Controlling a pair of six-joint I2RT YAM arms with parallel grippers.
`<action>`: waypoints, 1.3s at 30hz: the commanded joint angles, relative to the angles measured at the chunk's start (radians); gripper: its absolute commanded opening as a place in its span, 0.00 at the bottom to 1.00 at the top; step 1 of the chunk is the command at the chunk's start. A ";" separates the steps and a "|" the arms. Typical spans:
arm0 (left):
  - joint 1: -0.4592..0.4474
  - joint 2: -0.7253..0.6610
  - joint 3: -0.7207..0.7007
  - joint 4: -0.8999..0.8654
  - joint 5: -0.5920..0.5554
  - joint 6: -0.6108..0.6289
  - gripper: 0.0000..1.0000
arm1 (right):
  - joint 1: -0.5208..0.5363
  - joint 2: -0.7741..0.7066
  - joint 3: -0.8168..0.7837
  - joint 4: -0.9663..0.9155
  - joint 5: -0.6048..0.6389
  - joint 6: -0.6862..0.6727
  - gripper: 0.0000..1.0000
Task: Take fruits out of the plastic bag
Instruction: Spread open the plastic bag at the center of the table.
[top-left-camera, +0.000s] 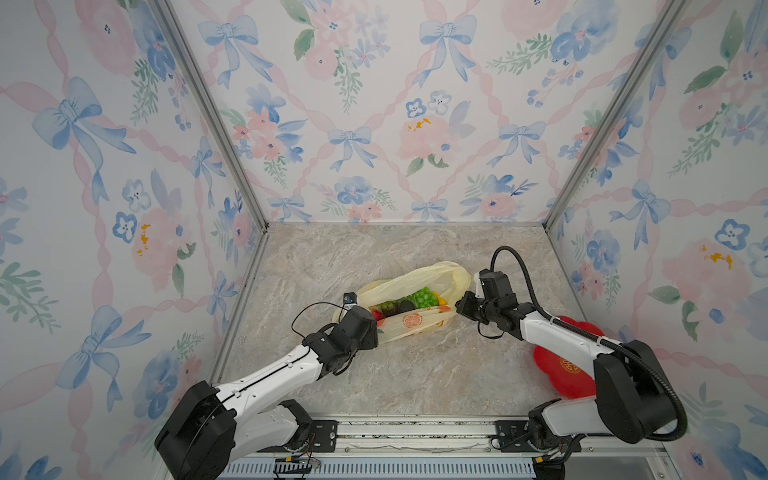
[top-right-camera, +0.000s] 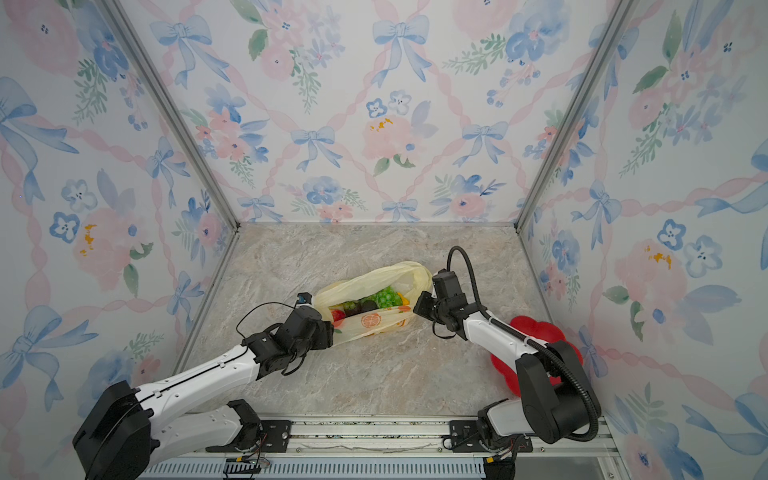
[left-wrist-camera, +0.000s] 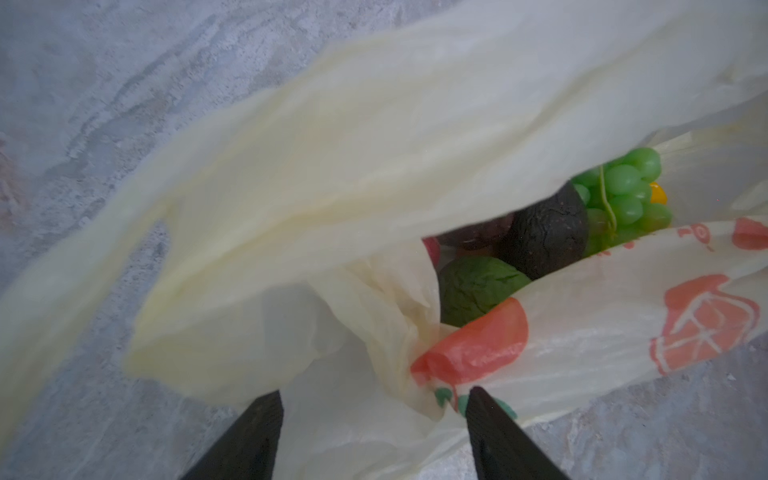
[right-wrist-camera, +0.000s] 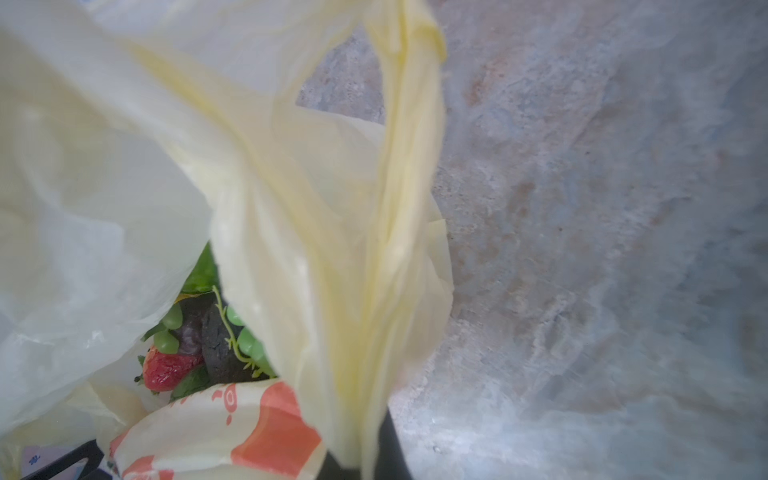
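While the right gripper (top-left-camera: 459, 305) is pinching tight on one end of the bag (top-left-camera: 409, 286), the left gripper (left-wrist-camera: 374, 392) is sitting with fingers (left-wrist-camera: 249, 436) apart at the other end (loose plastic is lying between them). The fruits (top-left-camera: 424, 297) are resting inside the bag on the table (top-left-camera: 374, 257). Opening the bag is likely the step going on; the next move is calling for reaching in for a fruit.

A red flower-shaped plate (top-left-camera: 561, 378) is lying near the front right corner of the marble-patterned tabletop (top-left-camera: 415, 374), partly hidden. 3 floral-papered walls (top-left-camera: 374, 124) are enclosing the tabletop.
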 joint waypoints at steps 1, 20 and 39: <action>-0.057 -0.005 0.080 -0.174 -0.162 0.003 0.74 | 0.036 -0.031 0.048 -0.114 0.111 -0.062 0.00; 0.061 0.486 0.449 -0.165 -0.304 0.282 0.83 | 0.066 -0.100 0.059 -0.167 0.152 -0.119 0.00; 0.392 0.819 0.769 0.006 0.147 0.358 0.28 | -0.014 0.016 -0.012 -0.105 -0.019 -0.141 0.00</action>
